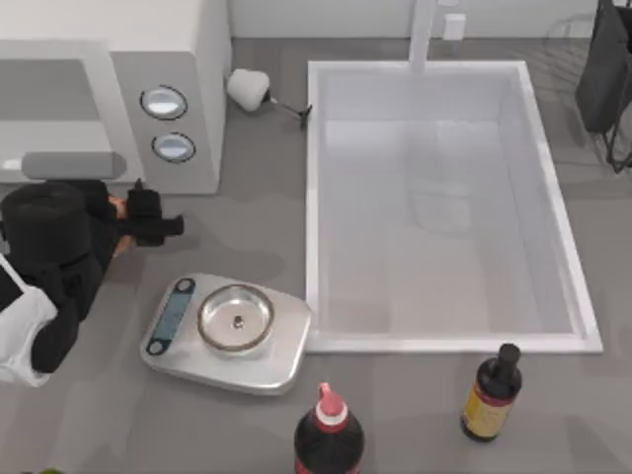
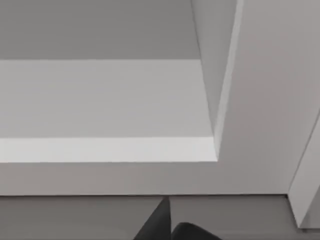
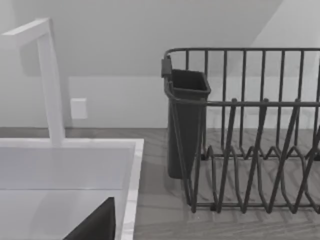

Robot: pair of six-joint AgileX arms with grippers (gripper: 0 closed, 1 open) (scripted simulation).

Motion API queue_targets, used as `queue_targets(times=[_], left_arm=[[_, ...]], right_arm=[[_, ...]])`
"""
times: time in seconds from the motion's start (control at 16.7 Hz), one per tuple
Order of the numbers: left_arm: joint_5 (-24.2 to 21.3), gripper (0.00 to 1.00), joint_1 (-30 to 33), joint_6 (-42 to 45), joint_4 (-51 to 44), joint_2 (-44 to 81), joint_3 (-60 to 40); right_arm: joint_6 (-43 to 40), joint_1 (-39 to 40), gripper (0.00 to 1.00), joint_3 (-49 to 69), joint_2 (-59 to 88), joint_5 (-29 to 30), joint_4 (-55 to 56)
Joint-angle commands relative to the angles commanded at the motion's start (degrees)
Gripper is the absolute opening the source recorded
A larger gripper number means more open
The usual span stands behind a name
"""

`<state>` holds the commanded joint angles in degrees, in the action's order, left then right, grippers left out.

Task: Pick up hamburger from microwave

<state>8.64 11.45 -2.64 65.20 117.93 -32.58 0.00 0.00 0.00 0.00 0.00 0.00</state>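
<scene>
Left arm, black and bulky, lies nearest the overhead camera at 9 o'clock, just in front of the microwave. Items follow from largest to smallest.

1. One white sink basin, running from centre to 3 o'clock, with one faucet at 12 o'clock.
2. One microwave, white and boxy, at 10 o'clock. Its side panel carries two dials, one above the other.
3. One dish rack of dark wire with one dark cutlery cup. It appears in part in the right wrist view, while the top view catches its edge at 2 o'clock.
4. One silver scale with a round pan, at 7 o'clock.
5. Two bottles. One is dark with a red cap, at 6 o'clock. The other is red-orange labelled with a black cap, at 5 o'clock.
6. One hamburger, seen as a small orange-brown sliver at the left arm's edge, just in front of the microwave and mostly hidden.

The left wrist view shows the microwave's white wall and a ledge close up, with the left gripper as dark tips. Whether that claw is apart, together or clamped cannot be told.

The right gripper sits outside the top view, and its claw state cannot be told either.
</scene>
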Motion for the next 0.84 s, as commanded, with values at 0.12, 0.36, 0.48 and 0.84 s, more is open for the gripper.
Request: queue_targets(times=[0.12,0.36,0.48,0.84], left_arm=[[0.00,0.53,0.00,0.00,0.00,0.00,0.00],[0.00,0.83,0.00,0.00,0.00,0.00,0.00],[0.00,0.98,0.00,0.00,0.00,0.00,0.00],[0.00,1.00,0.00,0.00,0.00,0.00,0.00]], right_arm=[[0.00,0.00,1.00,0.00,0.00,0.00,0.00],[0.00,0.00,1.00,0.00,0.00,0.00,0.00],[0.00,0.00,1.00,0.00,0.00,0.00,0.00],[0.00,0.00,1.00,0.00,0.00,0.00,0.00]])
